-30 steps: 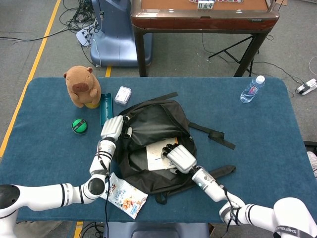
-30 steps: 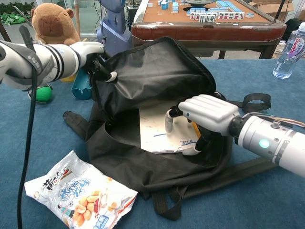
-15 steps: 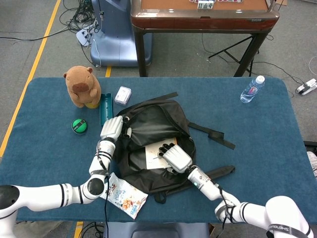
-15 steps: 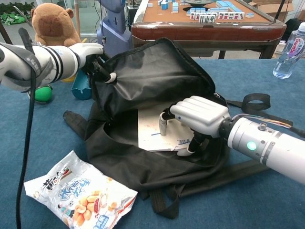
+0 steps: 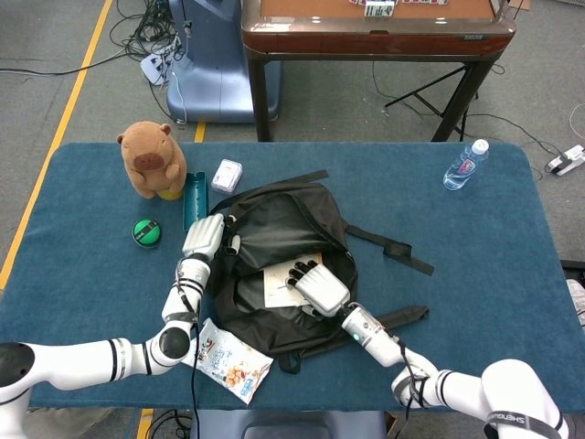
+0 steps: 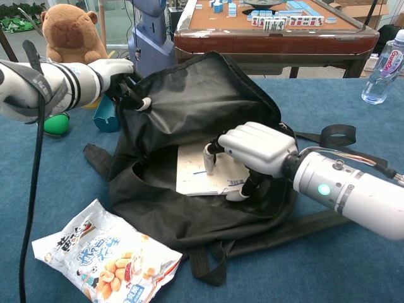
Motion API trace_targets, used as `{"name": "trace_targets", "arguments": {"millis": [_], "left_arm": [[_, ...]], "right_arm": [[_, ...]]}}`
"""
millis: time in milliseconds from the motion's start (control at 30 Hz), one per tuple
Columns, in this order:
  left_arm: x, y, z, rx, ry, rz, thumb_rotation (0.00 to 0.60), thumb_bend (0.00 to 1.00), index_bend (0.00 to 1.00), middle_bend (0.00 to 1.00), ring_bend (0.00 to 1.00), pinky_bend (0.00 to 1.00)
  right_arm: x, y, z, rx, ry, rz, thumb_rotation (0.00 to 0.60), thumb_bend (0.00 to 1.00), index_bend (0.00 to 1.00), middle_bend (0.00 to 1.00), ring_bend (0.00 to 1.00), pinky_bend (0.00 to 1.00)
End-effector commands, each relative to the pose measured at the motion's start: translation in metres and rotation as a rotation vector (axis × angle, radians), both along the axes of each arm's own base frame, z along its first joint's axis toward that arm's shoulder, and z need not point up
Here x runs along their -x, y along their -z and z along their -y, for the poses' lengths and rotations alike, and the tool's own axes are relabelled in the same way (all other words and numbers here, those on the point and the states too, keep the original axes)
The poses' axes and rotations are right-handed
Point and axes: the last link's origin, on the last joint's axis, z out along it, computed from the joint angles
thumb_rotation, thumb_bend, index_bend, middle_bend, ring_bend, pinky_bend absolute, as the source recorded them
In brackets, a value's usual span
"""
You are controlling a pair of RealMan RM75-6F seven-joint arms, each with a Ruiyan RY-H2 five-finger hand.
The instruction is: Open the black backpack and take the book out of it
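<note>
Head view looks steeply down; chest view low, near, sharing the backpack point(image 5: 283, 233).

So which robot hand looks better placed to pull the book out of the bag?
The right robot hand, probably: its fingers are already on the book inside the open backpack. The left robot hand holds the bag's edge up.

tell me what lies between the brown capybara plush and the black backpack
A teal upright holder and a small white box, clearest in the head view.
</note>
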Motion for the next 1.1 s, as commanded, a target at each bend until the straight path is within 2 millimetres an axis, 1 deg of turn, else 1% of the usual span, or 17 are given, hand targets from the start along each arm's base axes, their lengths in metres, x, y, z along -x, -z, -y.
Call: {"name": "trace_targets", "arguments": {"millis": [33, 267, 367, 433, 533, 633, 767, 867, 967, 1100], "left_arm": [[0.0, 0.0, 0.0, 0.0, 0.001, 0.0, 0.6, 0.55, 0.66, 0.71, 0.66, 0.65], [0.001, 0.0, 0.0, 0.001, 0.001, 0.003, 0.6, 0.55, 0.66, 0.71, 0.66, 0.66], [0.001, 0.0, 0.0, 0.001, 0.0, 0.005, 0.6, 0.55, 0.66, 0.71, 0.66, 0.65], [0.002, 0.0, 0.0, 0.0, -0.001, 0.007, 0.6, 0.55, 0.66, 0.71, 0.66, 0.65], [0.002, -0.001, -0.001, -0.004, -0.002, 0.012, 0.6, 0.55, 0.65, 0.71, 0.66, 0.65], [0.002, -0.001, -0.001, -0.007, -0.001, 0.012, 0.6, 0.55, 0.65, 0.7, 0.66, 0.65], [0.002, -0.003, -0.002, -0.011, -0.002, 0.019, 0.6, 0.55, 0.65, 0.7, 0.66, 0.65], [0.002, -0.005, -0.003, -0.016, -0.003, 0.026, 0.6, 0.55, 0.65, 0.7, 0.66, 0.65], [0.002, -0.006, -0.004, -0.02, -0.003, 0.028, 0.6, 0.55, 0.65, 0.7, 0.66, 0.65], [0.001, -0.009, -0.003, -0.021, 0.001, 0.029, 0.6, 0.55, 0.65, 0.7, 0.66, 0.65]], "right_arm": [[-0.001, -0.001, 0.001, 0.007, -0.003, 0.001, 0.6, 0.38, 0.39, 0.36, 0.23, 0.37], [-0.005, -0.002, 0.003, 0.019, -0.017, 0.002, 0.6, 0.39, 0.39, 0.36, 0.23, 0.37], [-0.006, -0.002, 0.004, 0.029, -0.031, -0.003, 0.6, 0.4, 0.4, 0.38, 0.24, 0.37], [-0.007, -0.003, 0.006, 0.039, -0.036, 0.004, 0.6, 0.42, 0.44, 0.4, 0.26, 0.37], [-0.01, -0.004, 0.009, 0.062, -0.048, 0.014, 0.6, 0.46, 0.53, 0.45, 0.3, 0.37], [-0.013, -0.007, 0.012, 0.082, -0.066, 0.02, 0.6, 0.49, 0.62, 0.51, 0.36, 0.41], [-0.017, -0.011, 0.013, 0.097, -0.087, 0.05, 0.6, 0.5, 0.68, 0.56, 0.43, 0.45], [-0.022, -0.018, 0.012, 0.106, -0.111, 0.081, 0.6, 0.51, 0.72, 0.59, 0.47, 0.48], [-0.028, -0.03, 0.01, 0.119, -0.151, 0.109, 0.6, 0.51, 0.73, 0.6, 0.5, 0.49], [-0.037, -0.054, 0.004, 0.138, -0.213, 0.154, 0.6, 0.51, 0.75, 0.62, 0.53, 0.54]]}}
